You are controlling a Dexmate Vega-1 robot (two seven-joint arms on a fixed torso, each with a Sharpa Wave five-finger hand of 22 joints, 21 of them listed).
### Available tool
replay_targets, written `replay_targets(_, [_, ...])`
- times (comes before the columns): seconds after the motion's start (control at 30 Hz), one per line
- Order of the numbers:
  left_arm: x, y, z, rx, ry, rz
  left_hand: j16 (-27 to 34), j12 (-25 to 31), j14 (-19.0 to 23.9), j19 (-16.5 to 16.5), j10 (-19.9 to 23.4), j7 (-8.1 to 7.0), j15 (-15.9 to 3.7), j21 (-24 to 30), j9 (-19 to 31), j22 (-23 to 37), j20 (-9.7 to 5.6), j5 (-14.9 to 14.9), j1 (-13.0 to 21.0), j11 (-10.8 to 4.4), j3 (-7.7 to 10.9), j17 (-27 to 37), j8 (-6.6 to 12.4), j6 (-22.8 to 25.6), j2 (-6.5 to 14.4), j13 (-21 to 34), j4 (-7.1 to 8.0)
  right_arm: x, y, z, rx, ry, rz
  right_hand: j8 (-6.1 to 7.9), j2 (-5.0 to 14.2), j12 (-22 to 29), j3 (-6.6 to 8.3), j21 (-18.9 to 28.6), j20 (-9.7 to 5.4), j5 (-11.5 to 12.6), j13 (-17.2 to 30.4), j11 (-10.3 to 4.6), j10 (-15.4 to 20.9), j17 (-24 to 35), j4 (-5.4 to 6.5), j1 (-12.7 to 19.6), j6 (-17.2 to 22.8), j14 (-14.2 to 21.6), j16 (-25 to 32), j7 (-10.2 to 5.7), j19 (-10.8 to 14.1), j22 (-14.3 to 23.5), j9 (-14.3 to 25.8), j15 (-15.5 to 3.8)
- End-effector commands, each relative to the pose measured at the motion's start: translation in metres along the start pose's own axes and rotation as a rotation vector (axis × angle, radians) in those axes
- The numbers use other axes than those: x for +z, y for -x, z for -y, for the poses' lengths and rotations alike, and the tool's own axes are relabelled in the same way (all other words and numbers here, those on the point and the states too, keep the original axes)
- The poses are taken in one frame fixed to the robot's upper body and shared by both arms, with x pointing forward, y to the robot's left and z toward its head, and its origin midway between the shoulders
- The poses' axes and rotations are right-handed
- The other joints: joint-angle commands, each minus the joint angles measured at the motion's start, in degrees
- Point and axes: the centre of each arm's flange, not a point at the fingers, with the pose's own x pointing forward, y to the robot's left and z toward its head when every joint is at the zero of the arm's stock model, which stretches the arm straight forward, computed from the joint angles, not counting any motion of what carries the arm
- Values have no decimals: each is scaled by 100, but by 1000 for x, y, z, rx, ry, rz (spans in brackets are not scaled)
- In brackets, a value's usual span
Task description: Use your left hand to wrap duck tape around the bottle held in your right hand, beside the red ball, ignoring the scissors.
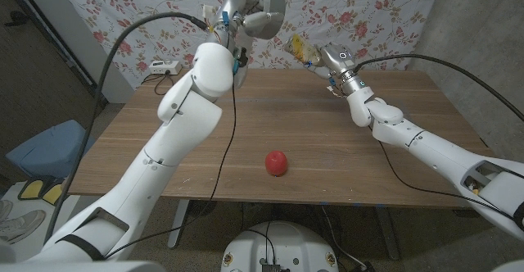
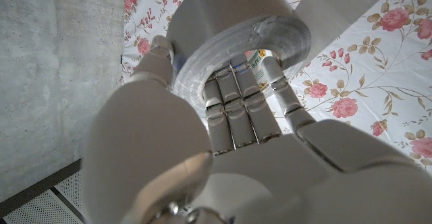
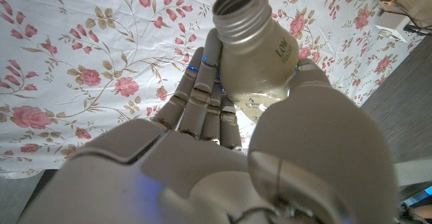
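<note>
left robot hand (image 1: 237, 14) grips the duct tape roll (image 1: 266, 8) raised high, right robot hand (image 1: 334, 61) clutches the uncapped bottle (image 1: 303, 49) aloft, apart, ready for wrapping above the surface (image 1: 344, 141).

Floral sheet (image 1: 147, 10) behind wooden table (image 1: 164, 157) — concrete wall (image 1: 475, 26) at rt.

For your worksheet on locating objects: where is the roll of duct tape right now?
In the head view the tape roll is held up by the left hand, above the table's far edge, left of the bottle in the right hand.
</note>
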Motion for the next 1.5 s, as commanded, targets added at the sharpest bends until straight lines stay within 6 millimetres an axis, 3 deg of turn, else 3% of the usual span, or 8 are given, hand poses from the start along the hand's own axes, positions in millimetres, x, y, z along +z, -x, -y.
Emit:
replay_targets(0.03, [1,-4,-6,60,-30,-8,-5,-20,26,51,685,-16,-640,39,-1,10,-7,42,1127,-646,-20,16,-21,48,1180,15,6,21,30,25,-45,-34,89,41,844,-7,253,33,-758,32,25,-1462,1664,24,299,819,2401,327,-5,-1860,-32,4,28,-1038])
replay_targets(0.4, [2,-17,-2,62,-47,-7,-18,-33,30,53,695,0,-647,49,-5,5,-5,42,1140,-646,-37,41,-46,53,1185,44,-5,37,56,35,-80,-66,162,39,843,-19,222,51,-753,42,38,-1472,1667,65,321,836,2418,335,-26,-1863,-36,-1,40,-1038])
replay_targets(0.73, [2,-33,10,26,-14,6,-45,-61,45,45,705,0,-663,56,-8,2,-12,43,1140,-647,-47,46,-67,64,1195,44,-2,53,60,19,-44,-90,221,32,846,-28,197,65,-751,50,42,-1489,1680,97,341,850,2415,338,-43,-1862,-40,-4,49,-1038])
replay_targets(1.2, [-1,-48,30,-89,65,-26,-68,-88,65,46,725,2,-657,65,-8,-2,-22,42,1160,-642,-65,67,-94,77,1187,60,-17,75,46,9,-46,-130,297,31,853,-46,170,80,-741,62,38,-1475,1697,140,360,878,2437,359,-62,-1845,-53,-8,58,-1039])
replay_targets(1.5, [4,-50,37,-140,76,-32,-79,-107,72,42,735,10,-649,71,-8,-3,-16,40,1183,-640,-73,87,-109,88,1192,68,-24,95,21,6,-10,-138,328,22,857,-52,149,93,-738,68,57,-1461,1697,170,373,899,2441,369,-77,-1828,-58,-10,61,-1037])
